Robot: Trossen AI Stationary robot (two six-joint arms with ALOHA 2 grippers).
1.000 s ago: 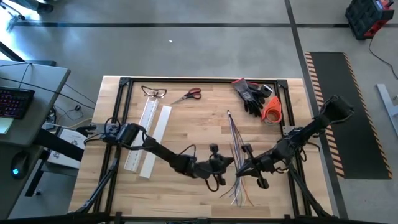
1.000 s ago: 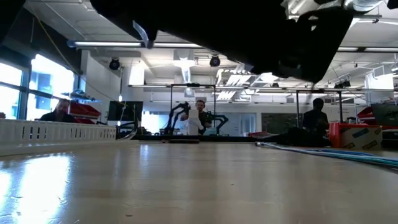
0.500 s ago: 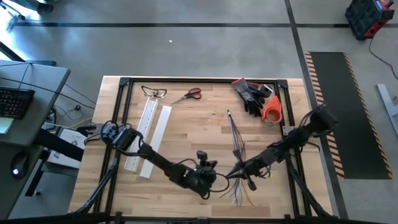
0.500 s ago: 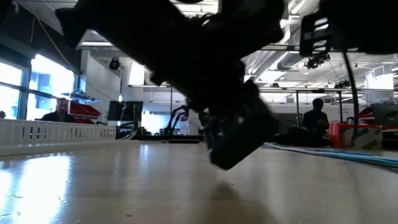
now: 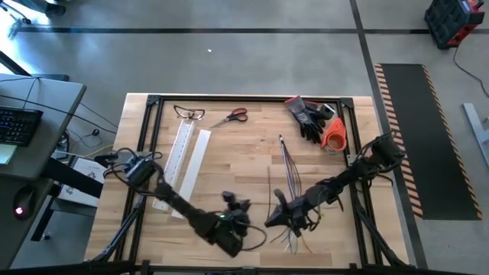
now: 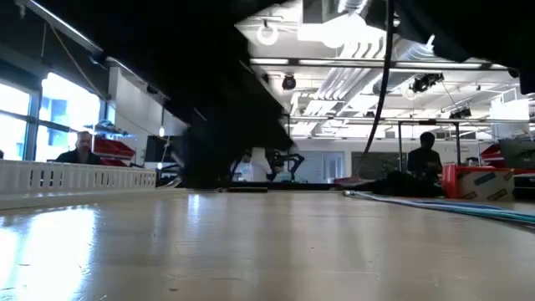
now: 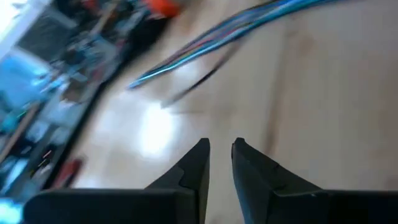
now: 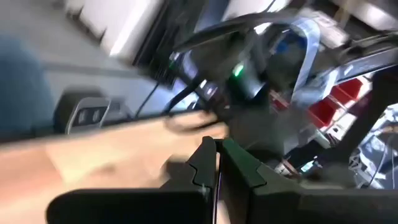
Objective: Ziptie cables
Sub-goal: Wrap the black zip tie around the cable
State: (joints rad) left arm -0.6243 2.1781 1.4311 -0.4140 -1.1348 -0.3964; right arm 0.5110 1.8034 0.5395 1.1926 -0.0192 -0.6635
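**Both arms at the near end of the cable bundle**

From above, the cables [image 5: 289,179] lie lengthwise on the table [image 5: 252,145], one end toward the scissors [image 5: 231,117] and gloves [image 5: 309,118], the other fanned out at the near edge. The right gripper [image 5: 280,216] sits at that fanned end, held well above the table, its fingertips left of the strands; whether it pinches any I cannot tell from here. The left gripper [image 5: 235,208] is beside the cables, away from the orange tape roll [image 5: 334,135], probably placed to meet the bundle from the opposite side.

At table height, dark arm bodies cover parts of the upper picture; the cables show only as a thin line at the far right (people stand in the room behind).

The left wrist view shows its fingertips [image 7: 198,155] a narrow gap apart with nothing between them, the cables [image 7: 249,28] well ahead.

The right wrist view shows its jaws pressed together; a thin dark line may run between them, too unclear to call a held wire.
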